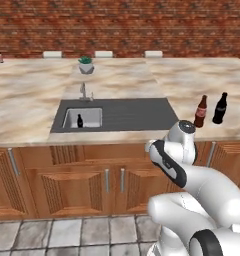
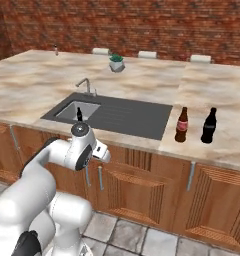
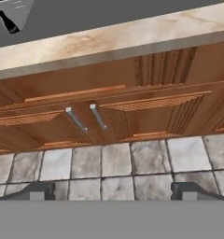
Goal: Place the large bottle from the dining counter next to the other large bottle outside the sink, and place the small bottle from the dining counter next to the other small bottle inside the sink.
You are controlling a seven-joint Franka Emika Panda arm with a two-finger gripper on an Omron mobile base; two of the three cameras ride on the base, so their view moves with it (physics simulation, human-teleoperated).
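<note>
The large bottle (image 1: 220, 108) (image 2: 209, 126), near-black and slim, stands upright on the marbled counter to the right of the sink (image 1: 93, 118) (image 2: 66, 114). Close beside it is a brown bottle with a red label (image 1: 200, 112) (image 2: 181, 125). The other small bottle (image 1: 80, 121) (image 2: 79, 114) (image 3: 9, 22), short and black, stands inside the basin. The small bottle (image 1: 0, 57) (image 2: 55, 49), pinkish-white, is at the counter's far back left. My gripper (image 3: 114, 193) hangs low in front of the cabinet doors, open and holding nothing.
A potted plant (image 1: 85, 65) (image 2: 116, 63) sits behind the chrome faucet (image 1: 83, 91) (image 2: 86, 85). Reddish wooden cabinet doors with metal handles (image 3: 86, 119) face me. Grey floor tiles (image 3: 116, 161) lie below. A brick wall (image 1: 122, 25) closes the back.
</note>
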